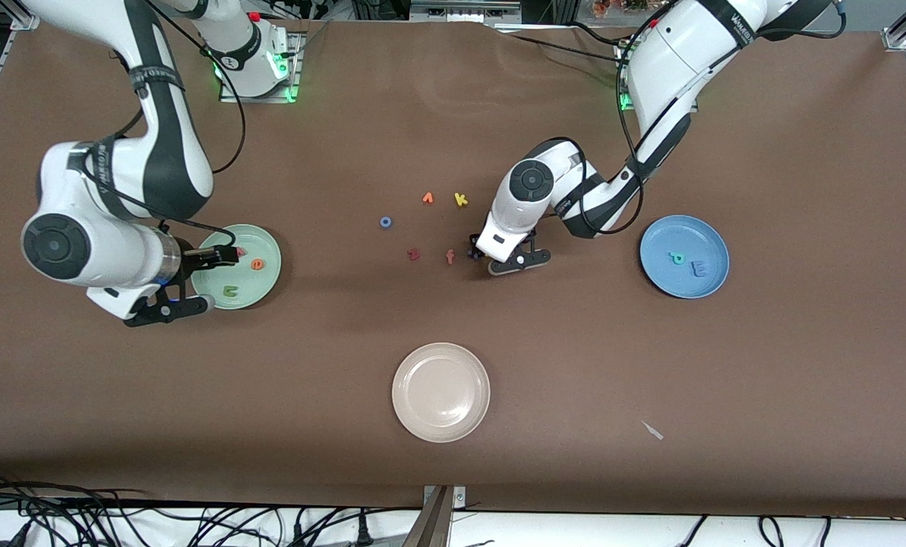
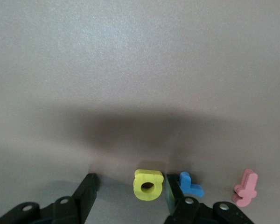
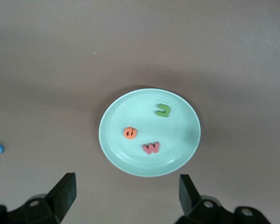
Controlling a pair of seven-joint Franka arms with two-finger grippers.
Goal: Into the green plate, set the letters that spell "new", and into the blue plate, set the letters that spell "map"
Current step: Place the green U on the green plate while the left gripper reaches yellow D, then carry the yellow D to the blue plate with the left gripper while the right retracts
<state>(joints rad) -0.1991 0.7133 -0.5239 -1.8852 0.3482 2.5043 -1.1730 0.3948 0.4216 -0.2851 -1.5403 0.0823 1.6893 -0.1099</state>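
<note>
The green plate (image 1: pixel 261 241) (image 3: pixel 178 133) lies toward the right arm's end of the table. It holds a green n (image 1: pixel 231 290) (image 3: pixel 163 110), an orange e (image 1: pixel 257 264) (image 3: pixel 129 133) and a pinkish-red w (image 3: pixel 151 148). My right gripper (image 1: pixel 190 285) (image 3: pixel 126 181) hangs open and empty over the plate's edge. The blue plate (image 1: pixel 664 235), toward the left arm's end, holds a teal p (image 1: pixel 677 258) and a blue m (image 1: pixel 699 268). My left gripper (image 1: pixel 500 262) (image 2: pixel 129 182) is down at the table, open, with the yellow a (image 2: pixel 148 185) between its fingers, close to one of them.
A small blue letter (image 2: pixel 191 184) and the salmon f (image 1: pixel 449 257) (image 2: pixel 246 188) lie just outside the left gripper. A dark red z (image 1: pixel 413 254), a blue o (image 1: pixel 385 222), an orange letter (image 1: pixel 427 198) and a yellow k (image 1: pixel 460 199) are nearby. A cream plate (image 1: pixel 441 391) sits nearer the front camera.
</note>
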